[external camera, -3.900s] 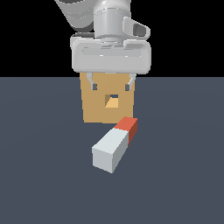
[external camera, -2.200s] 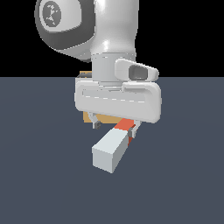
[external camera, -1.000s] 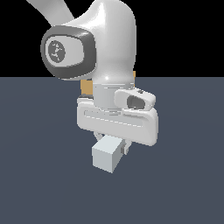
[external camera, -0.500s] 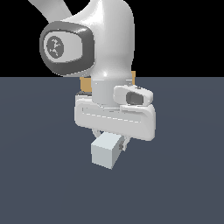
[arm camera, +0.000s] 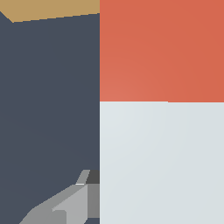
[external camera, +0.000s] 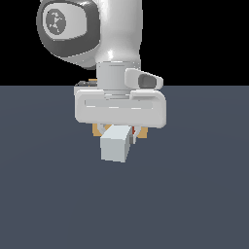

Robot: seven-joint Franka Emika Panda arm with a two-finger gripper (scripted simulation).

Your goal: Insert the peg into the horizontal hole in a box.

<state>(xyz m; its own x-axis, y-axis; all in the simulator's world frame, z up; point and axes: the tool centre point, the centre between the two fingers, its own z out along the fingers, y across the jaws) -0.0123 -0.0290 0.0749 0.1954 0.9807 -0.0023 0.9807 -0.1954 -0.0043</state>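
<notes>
Straddling peg (external camera: 115, 142), hand (external camera: 120, 132) rising; peg gripped.

Arm: your single arm (external camera: 119, 34) drops in from 12 o'clock in the exterior view, wrist pointing straight down.
Hand body: the wide white housing (external camera: 120, 108) sits level, its long side running 9 to 3 o'clock.
Gripper (external camera: 118, 133): mostly hidden below the housing; you can't tell how far the jaws stand apart.
Finger (arm camera: 65, 203): one grey finger shows in the wrist view, its tip against the peg (arm camera: 162, 157).
</notes>
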